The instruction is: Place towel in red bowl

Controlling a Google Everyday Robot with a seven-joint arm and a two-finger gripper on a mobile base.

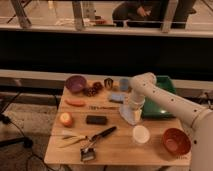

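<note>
The towel (130,115) is a pale grey-blue cloth lying on the wooden table (117,150), right of centre. My gripper (133,106) hangs down from the white arm (165,102) and sits right at the towel's top, touching or just above it. The red bowl (176,141) stands at the table's front right corner, empty, with an orange-red inside. It is well apart from the towel, to the right and nearer the front.
A white cup (140,134) stands between towel and red bowl. A green tray (161,95) lies behind the arm. A blue pad (117,97), blue cup (124,84), grapes (91,91), purple bowl (76,83), carrot (76,103), black box (96,120) and brush (95,142) fill the left.
</note>
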